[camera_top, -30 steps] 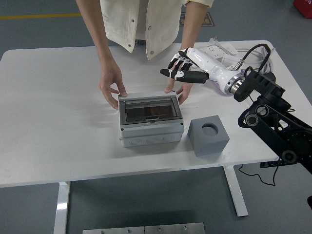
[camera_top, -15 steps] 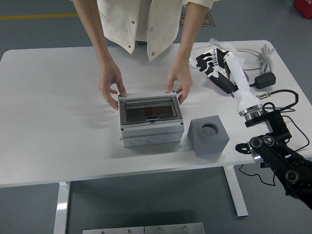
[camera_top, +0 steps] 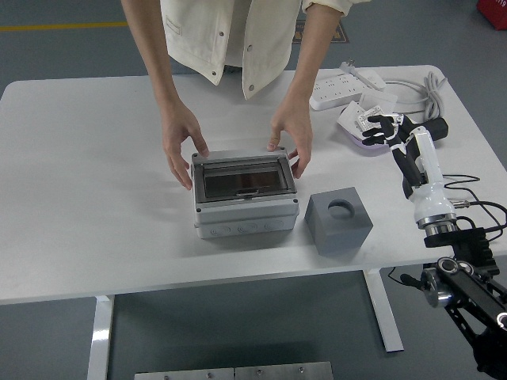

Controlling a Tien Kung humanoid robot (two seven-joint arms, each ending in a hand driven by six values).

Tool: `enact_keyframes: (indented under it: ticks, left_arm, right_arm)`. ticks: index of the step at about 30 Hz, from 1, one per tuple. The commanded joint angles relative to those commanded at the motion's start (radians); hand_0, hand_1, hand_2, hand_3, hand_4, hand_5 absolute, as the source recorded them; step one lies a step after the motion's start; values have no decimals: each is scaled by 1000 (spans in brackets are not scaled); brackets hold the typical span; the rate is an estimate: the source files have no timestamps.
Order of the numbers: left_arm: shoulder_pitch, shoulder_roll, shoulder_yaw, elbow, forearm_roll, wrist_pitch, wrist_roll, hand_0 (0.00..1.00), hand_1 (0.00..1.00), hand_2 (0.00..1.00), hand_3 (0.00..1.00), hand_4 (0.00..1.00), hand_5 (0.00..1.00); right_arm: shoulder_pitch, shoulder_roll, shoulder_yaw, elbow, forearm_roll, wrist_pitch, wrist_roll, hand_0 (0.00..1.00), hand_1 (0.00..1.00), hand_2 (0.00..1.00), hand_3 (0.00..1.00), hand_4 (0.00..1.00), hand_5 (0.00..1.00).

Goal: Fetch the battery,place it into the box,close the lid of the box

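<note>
Grey block (camera_top: 339,220) beside lidded box (camera_top: 245,196), person's hands (camera_top: 181,141) gripping; right hand (camera_top: 394,131) empty, fingers relaxed.

Honestly, nothing readable anywhere here. The grey box (camera_top: 244,195) has a dark clear lid but no label or number I can make out on it, and its front wall is just plain with a few small bumps. The grey block (camera_top: 338,220) beside it is blank too. The white power strip (camera_top: 346,87) at the far right of the tabletop (camera_top: 87,190) shows no legible markings. There's a dark sign-like thing on the floor (camera_top: 329,32) behind the person, too blurred and cut off to read.
</note>
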Motion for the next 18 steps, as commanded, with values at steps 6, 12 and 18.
enact_keyframes:
  ticks: [6, 12, 18]
  left_arm:
    - [0, 0, 7, 0, -8, 0, 0, 572, 754, 590, 523, 111, 2]
    - [-3, 4, 19, 0, -19, 0, -1, 572, 754, 590, 523, 111, 2]
    - [-9, 11, 33, 0, -29, -1, -2, 572, 754, 591, 523, 111, 2]
  right_arm:
    - [-10, 5, -7, -16, -1, 0, 1, 495, 445, 497, 553, 846, 639]
    - [-4, 14, -42, -35, 4, -6, 5, 505, 447, 498, 564, 825, 610]
    - [1, 19, -80, -54, 18, -7, 4, 506, 447, 492, 547, 820, 606]
